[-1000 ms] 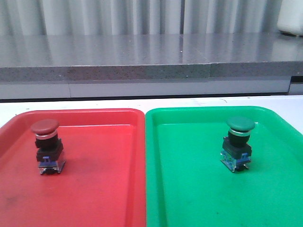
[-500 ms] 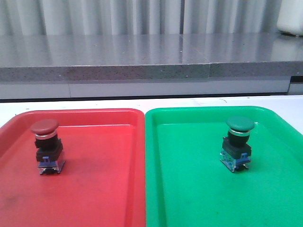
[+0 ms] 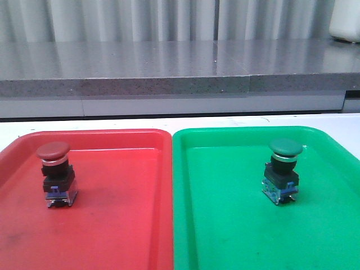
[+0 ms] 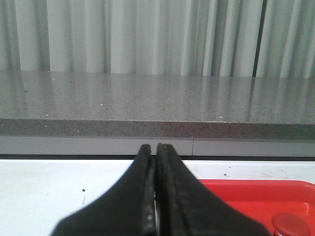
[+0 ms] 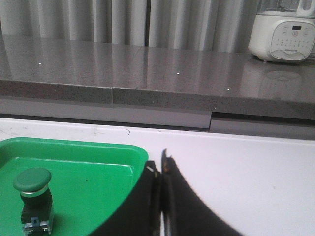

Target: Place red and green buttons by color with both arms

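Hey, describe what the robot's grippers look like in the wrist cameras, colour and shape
Only the fingers show. The left gripper has two matte black fingers, broad at the base and tapering to narrow rounded tips, with a fine pebbled texture along the inner edges. The right gripper has the same curved, tapering black fingers. No cables, markings or arm links are visible.

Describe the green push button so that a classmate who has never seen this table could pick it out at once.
Find the two big plastic trays lying side by side on the white table; take the green tray, on the right. The green button stands upright in it, alone. Unlike the red button in the red tray, its mushroom cap is green, matching its tray.
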`<action>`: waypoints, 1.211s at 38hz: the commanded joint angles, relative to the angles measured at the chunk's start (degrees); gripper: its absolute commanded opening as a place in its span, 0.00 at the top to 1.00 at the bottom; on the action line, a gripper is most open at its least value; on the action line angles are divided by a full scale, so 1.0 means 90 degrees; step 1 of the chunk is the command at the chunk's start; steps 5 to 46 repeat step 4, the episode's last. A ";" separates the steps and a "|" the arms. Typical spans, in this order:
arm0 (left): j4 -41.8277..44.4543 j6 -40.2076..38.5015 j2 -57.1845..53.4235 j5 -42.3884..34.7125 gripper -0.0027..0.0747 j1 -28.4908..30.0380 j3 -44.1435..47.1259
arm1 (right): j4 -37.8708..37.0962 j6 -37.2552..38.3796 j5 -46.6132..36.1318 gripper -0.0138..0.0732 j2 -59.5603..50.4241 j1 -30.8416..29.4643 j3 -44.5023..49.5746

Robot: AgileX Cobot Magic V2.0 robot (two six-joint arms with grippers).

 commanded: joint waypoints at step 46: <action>-0.0050 -0.0003 -0.0093 -0.0544 0.99 0.0005 0.0154 | 0.0010 -0.0016 -0.0593 0.92 -0.0106 -0.0035 -0.0042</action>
